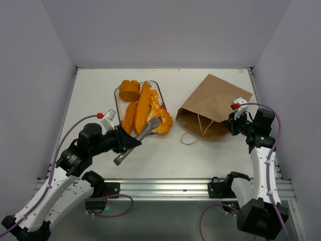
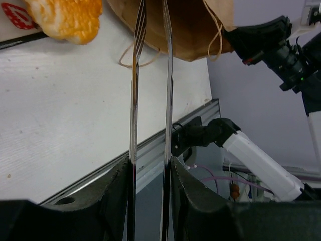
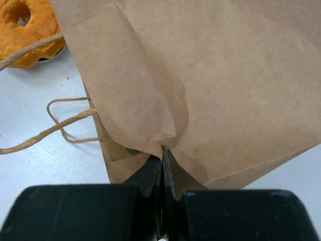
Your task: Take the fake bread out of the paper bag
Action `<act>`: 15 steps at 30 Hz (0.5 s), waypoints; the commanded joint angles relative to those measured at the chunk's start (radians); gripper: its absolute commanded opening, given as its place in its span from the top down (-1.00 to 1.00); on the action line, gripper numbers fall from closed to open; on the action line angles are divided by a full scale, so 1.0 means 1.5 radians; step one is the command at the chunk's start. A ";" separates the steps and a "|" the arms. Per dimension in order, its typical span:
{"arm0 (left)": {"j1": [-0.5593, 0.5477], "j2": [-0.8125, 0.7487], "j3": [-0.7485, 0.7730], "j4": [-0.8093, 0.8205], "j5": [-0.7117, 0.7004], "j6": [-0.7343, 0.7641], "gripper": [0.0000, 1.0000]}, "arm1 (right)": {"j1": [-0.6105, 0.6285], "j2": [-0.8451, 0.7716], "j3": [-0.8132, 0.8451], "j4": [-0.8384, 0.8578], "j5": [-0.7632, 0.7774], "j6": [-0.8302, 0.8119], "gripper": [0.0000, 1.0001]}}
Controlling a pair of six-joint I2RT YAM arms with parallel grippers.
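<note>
The brown paper bag lies on its side on the table at the right, its mouth and loop handles facing left. My right gripper is shut on the bag's near edge, pinching a fold of paper. Several orange toy breads lie on the white tray: a round bun, a long baguette, a smaller loaf and a braided piece. My left gripper is shut on silver tongs, whose arms point toward the bag's mouth. The bag's inside is partly visible.
The tray sits mid-table, left of the bag, and its strawberry-printed corner shows in the left wrist view. The bag's handles trail onto the table. The metal front rail runs along the near edge. Grey walls enclose the table.
</note>
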 commanded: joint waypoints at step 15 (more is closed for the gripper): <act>-0.183 0.199 -0.041 0.355 0.042 -0.035 0.27 | 0.000 0.080 0.148 -0.124 -0.111 -0.018 1.00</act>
